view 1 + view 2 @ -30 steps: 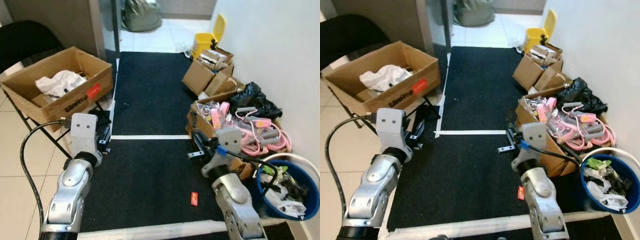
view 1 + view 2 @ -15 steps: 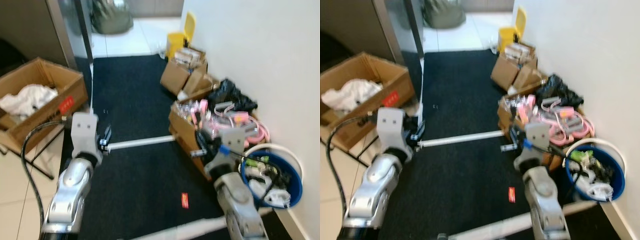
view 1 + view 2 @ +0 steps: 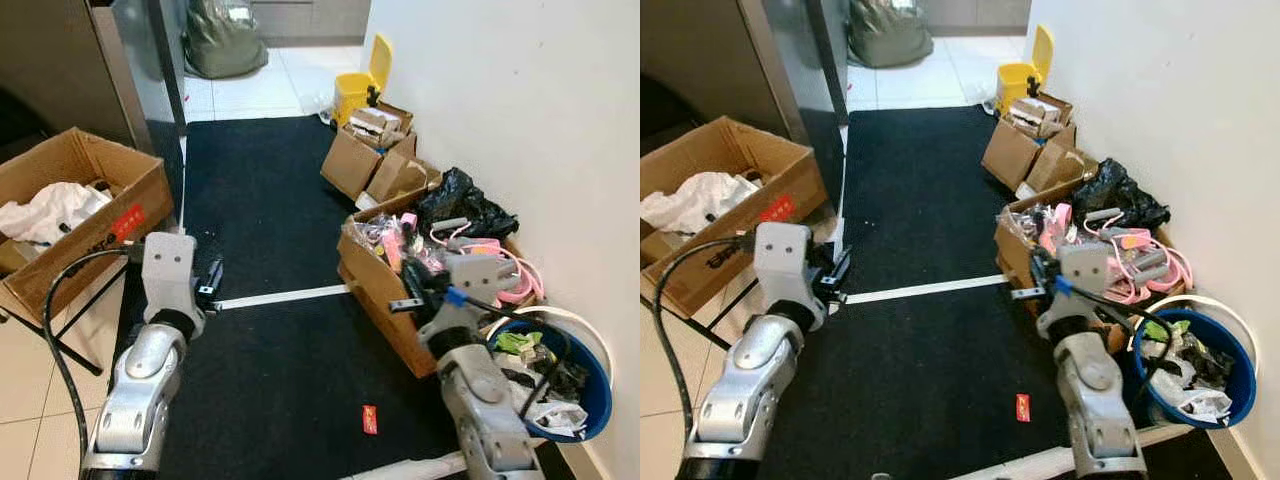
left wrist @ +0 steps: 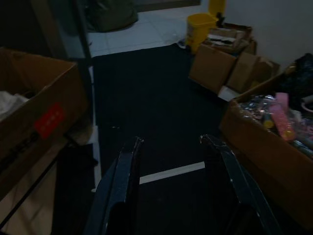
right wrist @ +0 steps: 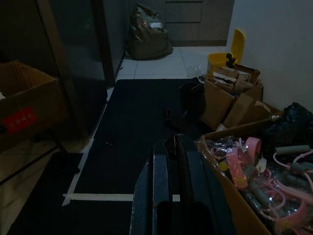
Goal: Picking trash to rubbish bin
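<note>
— Since half a second ago my head camera has swung; the red wrapper (image 3: 369, 419) lies on the black mat (image 3: 270, 190), near the blue bin (image 3: 592, 400).

— Grippers?

— My left gripper (image 4: 171, 142) is spread wide; my right gripper (image 5: 172, 147), fingers pressed together, holds something dark. Wrist cameras miss the wrapper.

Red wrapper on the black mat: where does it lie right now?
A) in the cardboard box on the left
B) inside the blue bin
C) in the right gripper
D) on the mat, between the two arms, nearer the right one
D: the red wrapper lies flat on the black mat, apart from the right gripper and outside the blue bin.
</note>
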